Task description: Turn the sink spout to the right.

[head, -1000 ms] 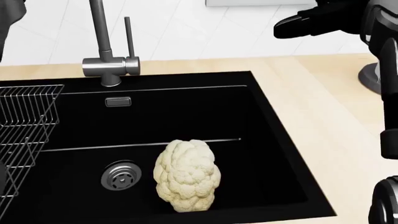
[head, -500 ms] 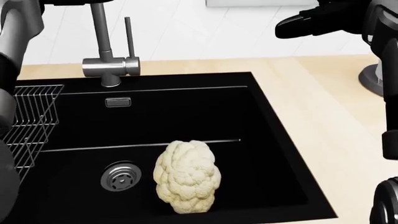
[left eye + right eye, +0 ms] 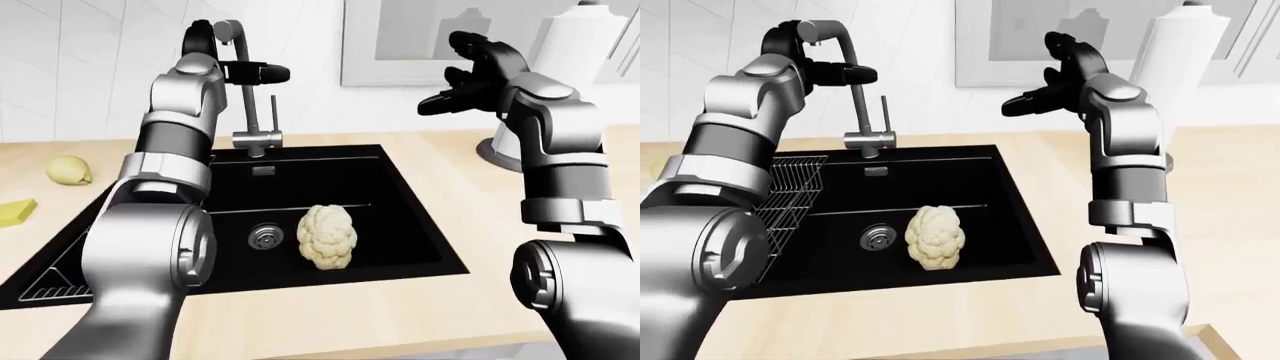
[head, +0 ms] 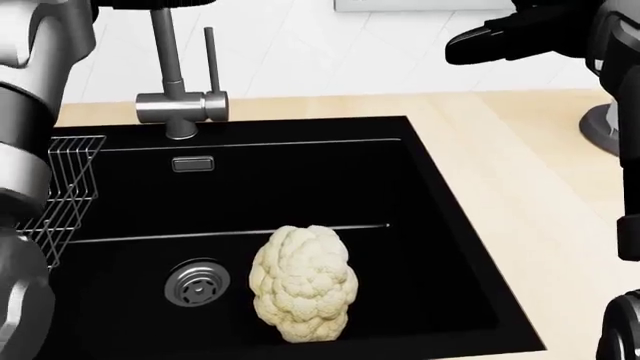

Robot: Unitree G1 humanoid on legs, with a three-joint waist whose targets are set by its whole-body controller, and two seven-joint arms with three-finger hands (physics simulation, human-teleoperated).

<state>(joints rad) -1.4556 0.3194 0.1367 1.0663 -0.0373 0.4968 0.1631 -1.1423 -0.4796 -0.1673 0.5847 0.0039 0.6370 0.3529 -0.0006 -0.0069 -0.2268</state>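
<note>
The steel sink spout point(image 3: 232, 34) rises from its base point(image 4: 180, 109) at the far rim of the black sink point(image 4: 440, 225) and arches over at the top of the left-eye view. My left hand point(image 3: 268, 73) is raised to the spout's upright pipe, its black fingers point(image 3: 850, 74) stretched out level in front of the pipe and not touching it. My right hand point(image 3: 455, 82) is open and empty, held high at the right, well apart from the spout. The thin lever handle point(image 4: 209, 60) stands upright beside the pipe.
A cauliflower point(image 4: 300, 283) lies in the sink beside the drain point(image 4: 197, 283). A wire rack point(image 4: 70, 187) sits at the sink's left. A lemon point(image 3: 68, 170) and a yellow sponge point(image 3: 15, 212) lie on the left counter. A paper towel roll point(image 3: 575, 37) stands at the right.
My left arm has come in from the left edge of the head view and reached toward the spout pipe. The right hand has stayed almost still.
</note>
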